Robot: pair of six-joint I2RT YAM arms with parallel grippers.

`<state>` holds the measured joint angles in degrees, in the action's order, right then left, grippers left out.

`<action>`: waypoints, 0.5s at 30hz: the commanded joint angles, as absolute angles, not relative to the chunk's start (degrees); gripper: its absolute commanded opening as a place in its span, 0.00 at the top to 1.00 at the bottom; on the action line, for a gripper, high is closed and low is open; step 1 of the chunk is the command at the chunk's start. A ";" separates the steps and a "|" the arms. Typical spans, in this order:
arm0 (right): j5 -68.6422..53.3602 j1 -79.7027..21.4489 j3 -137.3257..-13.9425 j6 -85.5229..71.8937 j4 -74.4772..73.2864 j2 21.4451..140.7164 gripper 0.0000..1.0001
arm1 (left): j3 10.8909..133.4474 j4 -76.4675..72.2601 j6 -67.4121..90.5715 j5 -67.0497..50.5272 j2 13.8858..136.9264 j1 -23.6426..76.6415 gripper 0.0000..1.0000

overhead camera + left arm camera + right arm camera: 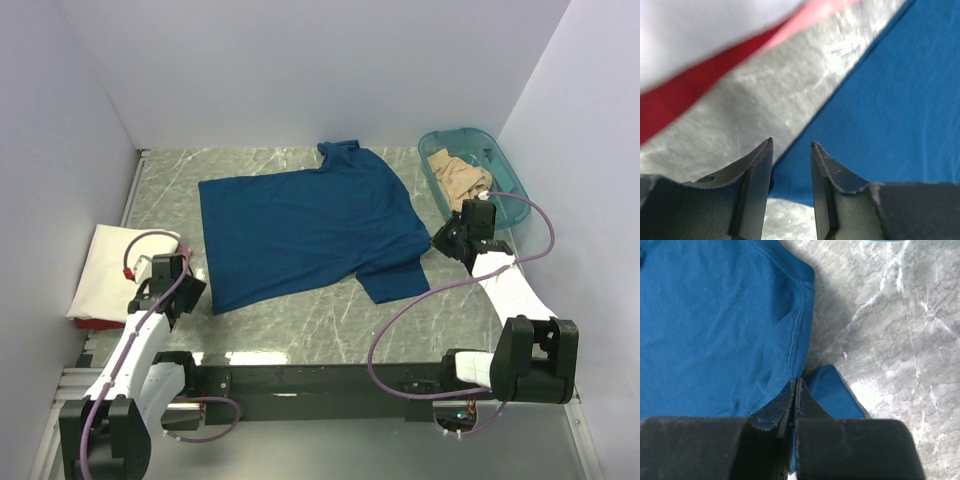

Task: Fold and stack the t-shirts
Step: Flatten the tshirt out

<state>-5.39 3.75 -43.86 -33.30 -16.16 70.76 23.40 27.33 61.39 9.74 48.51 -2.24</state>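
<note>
I see the dark blue short-sleeved cloth t-shirt (300,225) spread flat on the grey marbled table (300,330), its hem toward the left. My left gripper (791,145) hangs over that left edge, jaws parted a modest way with nothing between them. My right gripper (795,382) is pressed closed at the near sleeve's seam (whether cloth is pinched, I cannot tell). The folded cream-white shirt (110,262) lies at the table's left side. The tan-beige shirt (462,180) sits crumpled in the teal translucent plastic tub (507,167).
</note>
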 commanded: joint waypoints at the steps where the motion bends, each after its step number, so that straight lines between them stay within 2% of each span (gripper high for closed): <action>1: -6.24 3.96 -45.18 -32.43 -15.29 70.31 1.00 | 22.33 27.24 65.38 10.28 47.37 1.22 0.59; 7: -7.21 3.87 -44.91 -32.34 -15.03 70.05 1.00 | 22.06 30.32 70.83 15.20 47.72 8.95 0.57; 15: -7.82 3.87 -44.30 -32.26 -14.76 69.26 1.00 | 22.32 35.58 76.29 19.41 46.94 14.06 0.56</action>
<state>-7.20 3.75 -43.86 -33.15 -16.12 70.74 22.17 32.21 72.69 15.49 48.05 13.04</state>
